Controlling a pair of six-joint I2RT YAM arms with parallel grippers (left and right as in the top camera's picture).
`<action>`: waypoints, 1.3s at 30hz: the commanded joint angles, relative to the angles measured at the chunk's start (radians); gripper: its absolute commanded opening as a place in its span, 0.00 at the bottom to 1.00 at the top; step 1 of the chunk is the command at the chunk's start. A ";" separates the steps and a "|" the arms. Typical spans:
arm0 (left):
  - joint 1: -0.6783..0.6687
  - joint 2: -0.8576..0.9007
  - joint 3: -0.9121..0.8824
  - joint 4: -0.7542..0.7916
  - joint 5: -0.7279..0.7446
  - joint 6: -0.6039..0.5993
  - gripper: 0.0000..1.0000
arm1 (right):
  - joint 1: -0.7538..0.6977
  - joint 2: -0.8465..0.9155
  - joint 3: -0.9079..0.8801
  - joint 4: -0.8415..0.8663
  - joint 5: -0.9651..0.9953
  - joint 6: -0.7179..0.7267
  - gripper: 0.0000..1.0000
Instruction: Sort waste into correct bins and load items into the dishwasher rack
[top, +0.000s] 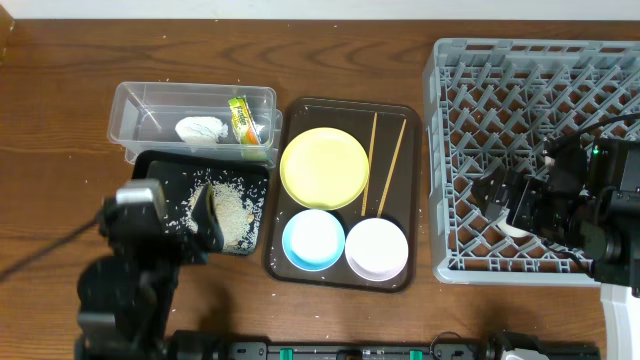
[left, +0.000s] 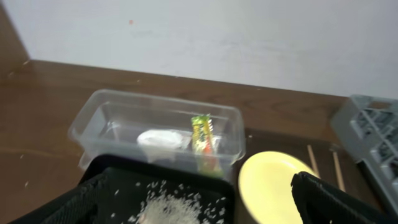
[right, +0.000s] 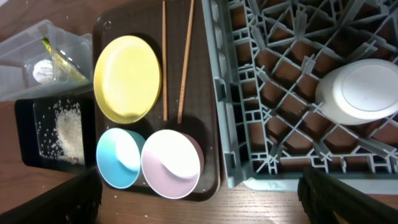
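Left gripper (left: 202, 186) and right gripper (right: 199, 180) gaped wide, empty. We saw a white tissue wad (top: 200, 129) and green-yellow wrapper (top: 241, 117) in the clear plastic tub (top: 135, 100), and rice grains (top: 232, 208) in the shallow black tray (top: 160, 170). Only the right wrist view clearly showed a round white bowl (right: 364, 90) in the grey lattice rack (right: 249, 124).

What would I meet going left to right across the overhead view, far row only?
Clear plastic rectangular tub → round yellow plate → two thin wooden chopsticks → large grey plastic dishwasher rack.
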 joint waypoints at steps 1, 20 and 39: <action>0.026 -0.100 -0.102 0.015 0.021 0.017 0.95 | 0.002 -0.002 0.000 -0.001 0.000 -0.013 0.99; 0.026 -0.396 -0.676 0.405 0.055 0.013 0.95 | 0.002 -0.002 0.000 -0.001 0.000 -0.013 0.99; 0.026 -0.394 -0.766 0.512 0.080 0.013 0.96 | 0.002 -0.002 0.000 -0.001 0.000 -0.013 0.99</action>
